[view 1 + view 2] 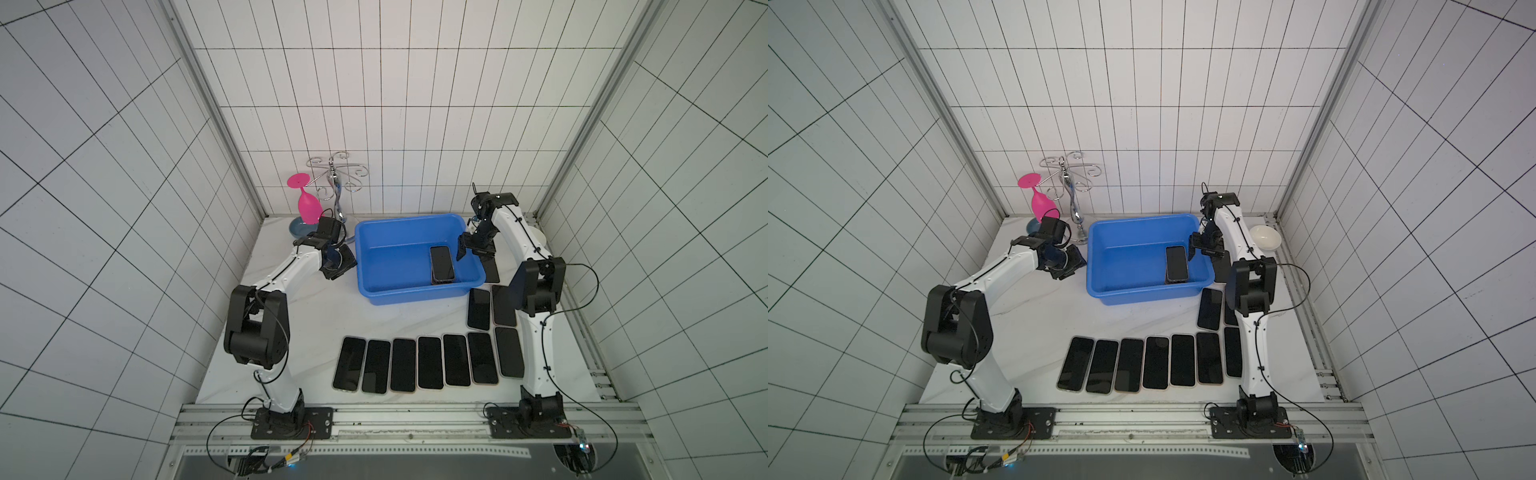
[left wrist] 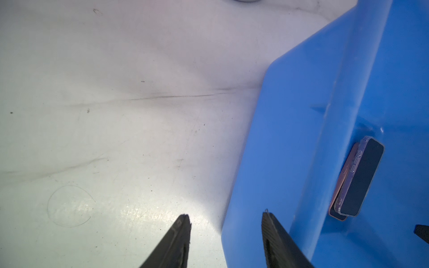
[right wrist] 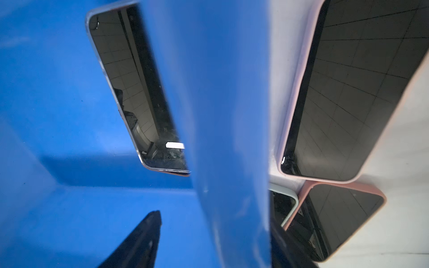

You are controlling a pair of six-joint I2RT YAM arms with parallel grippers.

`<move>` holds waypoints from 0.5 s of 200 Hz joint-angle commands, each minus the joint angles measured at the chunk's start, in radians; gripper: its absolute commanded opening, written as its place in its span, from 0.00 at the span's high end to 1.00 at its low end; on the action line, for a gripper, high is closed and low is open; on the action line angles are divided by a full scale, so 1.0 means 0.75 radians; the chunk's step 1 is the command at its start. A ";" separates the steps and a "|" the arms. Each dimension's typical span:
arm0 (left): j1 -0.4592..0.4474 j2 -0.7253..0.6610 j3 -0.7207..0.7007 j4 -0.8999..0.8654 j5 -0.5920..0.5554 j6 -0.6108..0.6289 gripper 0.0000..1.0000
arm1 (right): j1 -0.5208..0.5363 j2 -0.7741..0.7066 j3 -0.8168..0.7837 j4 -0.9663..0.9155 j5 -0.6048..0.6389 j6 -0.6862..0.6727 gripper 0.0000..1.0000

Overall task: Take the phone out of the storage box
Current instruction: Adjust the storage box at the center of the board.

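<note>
Blue storage box [image 1: 415, 296] holds phone [image 1: 441, 262] | wrist views only: left jaws apart; right jaws astride wall, grip unclear

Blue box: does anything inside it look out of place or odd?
Yes. Two phones are stacked in the box, near its right wall: the upper phone sits askew on the lower phone, whose pinkish edge pokes out underneath.

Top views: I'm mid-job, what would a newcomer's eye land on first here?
The bright blue storage box at the back centre of the table, with a phone lying in its right near corner and the right gripper straddling its right wall. Next, the row of face-up phones across the table's front. Then the upside-down pink goblet at the back left.
</note>
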 commanded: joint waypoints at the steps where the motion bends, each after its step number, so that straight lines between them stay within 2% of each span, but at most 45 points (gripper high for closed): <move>1: 0.022 -0.001 0.035 0.026 0.046 0.027 0.47 | 0.022 0.048 0.049 0.073 -0.196 0.070 0.44; 29: 0.033 0.032 0.079 0.041 0.071 0.040 0.47 | 0.024 0.117 0.141 0.077 -0.243 0.132 0.51; 100: 0.035 0.263 0.352 0.069 0.134 0.044 0.47 | -0.022 0.175 0.221 0.205 -0.288 0.286 0.51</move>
